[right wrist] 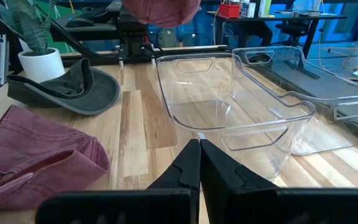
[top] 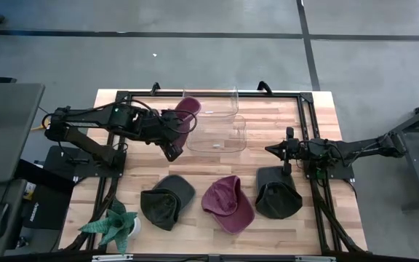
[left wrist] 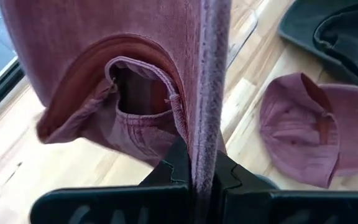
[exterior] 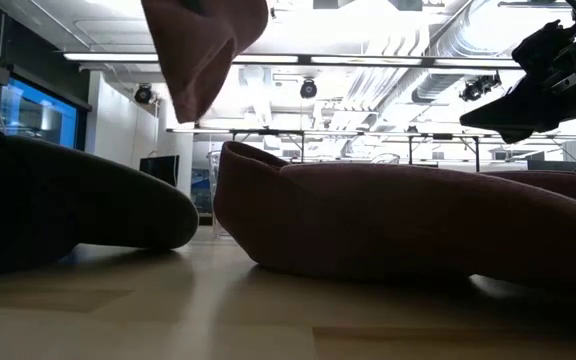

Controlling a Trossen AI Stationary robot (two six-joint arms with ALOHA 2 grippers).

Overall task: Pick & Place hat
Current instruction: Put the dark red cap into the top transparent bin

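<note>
A maroon hat [top: 186,114] is lifted above the table beside two clear bins [top: 217,124]; its crown and brim fill the left wrist view [left wrist: 135,74], and it shows at the top of the low view [exterior: 208,45]. My left gripper [left wrist: 202,177] is shut on it. Three more hats lie on the near half of the table: a dark one [top: 167,201], a second maroon one [top: 228,202] and another dark one [top: 277,193]. My right gripper [top: 288,151] is shut and bare, hovering above the table just beyond that last hat. My left gripper pinches the maroon hat's brim edge [left wrist: 205,143] between its two fingers. The brim runs on from the fingertips, along the fingers. The hat is lifted clear of the table, with its crown [left wrist: 104,93] beside the brim.
The near clear bin [right wrist: 229,109] stands open in front of my right gripper, the second bin [right wrist: 291,59] behind it. A potted plant [top: 115,225] stands at the table's near left corner. A black frame [top: 308,109] runs along the table's far and right sides.
</note>
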